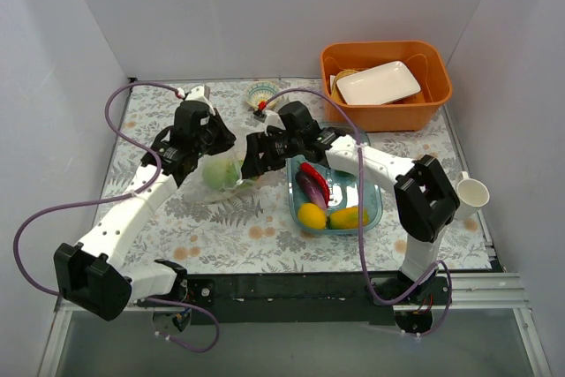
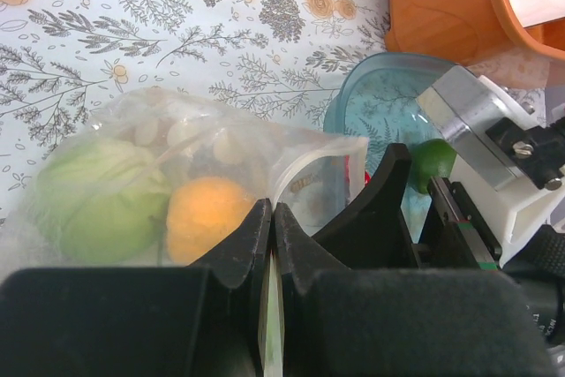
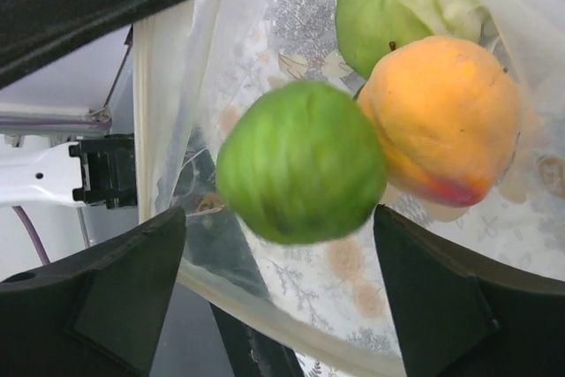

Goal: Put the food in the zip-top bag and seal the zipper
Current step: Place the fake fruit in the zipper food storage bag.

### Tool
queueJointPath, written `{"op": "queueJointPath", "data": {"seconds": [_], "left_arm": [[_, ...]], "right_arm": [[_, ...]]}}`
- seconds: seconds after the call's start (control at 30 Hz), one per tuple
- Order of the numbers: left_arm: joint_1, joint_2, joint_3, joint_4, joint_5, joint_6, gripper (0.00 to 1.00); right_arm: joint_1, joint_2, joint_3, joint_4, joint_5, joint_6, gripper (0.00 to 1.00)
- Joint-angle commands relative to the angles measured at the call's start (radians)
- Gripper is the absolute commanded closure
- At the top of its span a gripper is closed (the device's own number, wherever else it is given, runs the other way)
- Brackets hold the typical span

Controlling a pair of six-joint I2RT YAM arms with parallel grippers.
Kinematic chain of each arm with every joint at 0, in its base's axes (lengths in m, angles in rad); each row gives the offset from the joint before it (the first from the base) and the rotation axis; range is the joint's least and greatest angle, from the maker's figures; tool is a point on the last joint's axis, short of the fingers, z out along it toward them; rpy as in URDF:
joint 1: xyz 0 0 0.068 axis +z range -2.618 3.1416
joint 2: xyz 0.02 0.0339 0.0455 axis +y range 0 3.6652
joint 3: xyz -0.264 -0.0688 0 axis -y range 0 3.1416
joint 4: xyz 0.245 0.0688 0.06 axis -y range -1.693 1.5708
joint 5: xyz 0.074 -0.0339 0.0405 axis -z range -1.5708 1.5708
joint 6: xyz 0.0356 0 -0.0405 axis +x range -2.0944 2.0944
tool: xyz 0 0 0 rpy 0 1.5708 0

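The clear zip-top bag (image 1: 221, 174) lies left of centre with the green cabbage (image 2: 101, 200) and orange peach (image 2: 207, 218) inside. My left gripper (image 2: 272, 218) is shut on the bag's mouth edge, pinching the whitish zipper (image 3: 159, 103) strip and holding the mouth up. My right gripper (image 3: 278, 218) stands open at the bag's mouth. A blurred green lime (image 3: 300, 161) hangs loose between its fingers, in front of the peach (image 3: 441, 121) and cabbage (image 3: 397, 6). The eggplant (image 1: 311, 190), chilli (image 1: 316, 176), lemon (image 1: 311, 215) and mango (image 1: 349, 217) lie in the blue tray (image 1: 378, 200).
An orange bin (image 1: 386, 72) holding a white plate (image 1: 378, 83) stands at the back right. A white cup (image 1: 472, 192) sits near the right edge. A small round object (image 1: 262, 93) lies at the back centre, behind the two grippers.
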Motion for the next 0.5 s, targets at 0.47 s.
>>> {"op": "queueJointPath", "data": {"seconds": [0.47], "left_arm": [[-0.004, -0.082, -0.036, 0.008, -0.073, -0.007, 0.97]], "right_arm": [[-0.055, -0.277, -0.073, -0.2, 0.457, -0.067, 0.02]]}}
